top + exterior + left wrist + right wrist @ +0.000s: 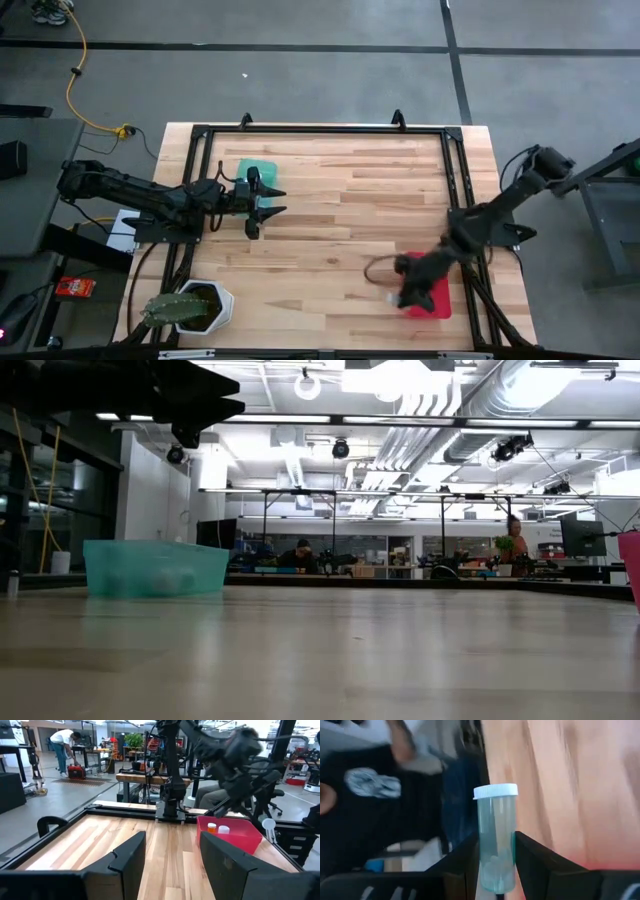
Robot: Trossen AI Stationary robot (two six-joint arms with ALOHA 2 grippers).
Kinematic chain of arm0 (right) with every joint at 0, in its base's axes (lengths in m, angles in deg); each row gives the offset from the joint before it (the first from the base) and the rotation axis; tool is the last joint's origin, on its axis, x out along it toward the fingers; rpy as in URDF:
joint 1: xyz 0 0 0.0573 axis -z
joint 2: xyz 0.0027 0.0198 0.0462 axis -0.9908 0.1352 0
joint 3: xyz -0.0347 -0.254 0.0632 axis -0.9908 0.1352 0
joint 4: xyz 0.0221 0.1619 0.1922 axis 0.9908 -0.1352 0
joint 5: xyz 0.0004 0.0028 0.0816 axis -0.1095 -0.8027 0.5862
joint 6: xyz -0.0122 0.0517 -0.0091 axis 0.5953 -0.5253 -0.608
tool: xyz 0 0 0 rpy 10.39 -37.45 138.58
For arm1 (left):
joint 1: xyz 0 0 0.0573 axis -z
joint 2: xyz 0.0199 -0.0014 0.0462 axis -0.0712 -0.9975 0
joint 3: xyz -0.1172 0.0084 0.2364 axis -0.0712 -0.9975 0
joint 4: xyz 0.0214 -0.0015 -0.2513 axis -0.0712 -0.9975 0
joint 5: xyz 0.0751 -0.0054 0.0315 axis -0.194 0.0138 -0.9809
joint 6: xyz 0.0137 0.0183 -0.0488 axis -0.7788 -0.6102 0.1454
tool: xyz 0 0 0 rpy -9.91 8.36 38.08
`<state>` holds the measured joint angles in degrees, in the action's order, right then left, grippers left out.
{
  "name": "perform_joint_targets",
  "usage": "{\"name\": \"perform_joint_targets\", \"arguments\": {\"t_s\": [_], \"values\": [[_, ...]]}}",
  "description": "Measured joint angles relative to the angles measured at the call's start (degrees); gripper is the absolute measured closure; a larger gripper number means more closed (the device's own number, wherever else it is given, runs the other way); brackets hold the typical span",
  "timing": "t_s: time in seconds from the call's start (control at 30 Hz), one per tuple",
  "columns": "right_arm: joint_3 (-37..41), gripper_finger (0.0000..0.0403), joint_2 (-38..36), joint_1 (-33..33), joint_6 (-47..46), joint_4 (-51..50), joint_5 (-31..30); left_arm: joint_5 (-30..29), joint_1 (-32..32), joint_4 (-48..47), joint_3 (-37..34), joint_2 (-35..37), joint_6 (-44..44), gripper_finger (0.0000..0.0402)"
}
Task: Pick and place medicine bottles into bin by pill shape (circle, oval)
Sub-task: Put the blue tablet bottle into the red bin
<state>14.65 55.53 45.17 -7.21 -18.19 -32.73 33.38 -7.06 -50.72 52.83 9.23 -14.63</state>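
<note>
Right wrist view: the right claw [495, 870] gripped a white-capped medicine bottle [495, 837] above the red bin [436, 292], which held two bottles [218, 828]. The left claw [272, 203] stood part open beside the teal bin [256, 168] on the desk [340, 230].

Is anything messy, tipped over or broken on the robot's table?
Nothing stands out. The right hand grips one medicine bottle with its white cap on, by the red bin. The left hand waits open by the teal bin. The cactus pot stands upright at the table's corner.
</note>
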Motion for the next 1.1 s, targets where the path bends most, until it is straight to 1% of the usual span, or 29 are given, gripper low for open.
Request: {"name": "perform_joint_targets", "arguments": {"t_s": [0.1, 0.23, 0.3, 0.37, 0.47, 0.57, 0.67, 0.77, 0.93, 1.1], "values": [[-5.4, 0.0302, 0.0, -5.2, -8.2, -13.7, -2.2, 0.0, 0.0, -0.1, 0.0, 0.0, 0.0, 0.0227], [-10.0, 0.0302, 0.0, -9.7, -18.9, -31.6, -5.5, 0.0, 0.0, -0.3, 0.0, 0.0, 0.0, 0.0227], [-11.1, 0.0302, 0.0, -11.0, -23.8, -37.0, -5.1, 0.0, 0.0, -0.3, 0.0, 0.0, 0.0, 0.0227], [-11.2, 0.0302, 0.0, -12.0, -27.9, -39.9, -3.2, 0.0, 0.0, -0.3, 0.0, 0.0, 0.0, 0.0227], [-10.2, 0.0302, 0.0, -13.3, -31.6, -39.8, 0.3, 0.0, 0.0, -0.3, 0.0, 0.0, 0.0, 0.0227], [-8.0, 0.0302, 0.0, -14.0, -35.6, -38.9, 2.4, 0.0, 0.0, -0.3, 0.0, 0.0, 0.0, 0.0227], [-6.1, 0.0302, 0.0, -14.1, -38.1, -38.3, 2.5, 0.0, 0.0, -0.3, 0.0, 0.0, 0.0, 0.0227], [-5.3, 0.0302, 0.0, -13.7, -37.8, -37.7, 1.2, 0.0, 0.0, -0.3, 0.0, 0.0, 0.0, 0.0227], [-5.3, 0.0302, 0.0, -13.6, -37.5, -37.0, -4.6, 0.0, 0.0, -0.3, 0.0, 0.0, 0.0, 0.0227], [-5.3, 0.0297, 0.0, -13.6, -37.5, -37.1, -4.7, 0.0, 0.0, -0.3, 0.0, 0.0, 0.0, 0.0227]]}}
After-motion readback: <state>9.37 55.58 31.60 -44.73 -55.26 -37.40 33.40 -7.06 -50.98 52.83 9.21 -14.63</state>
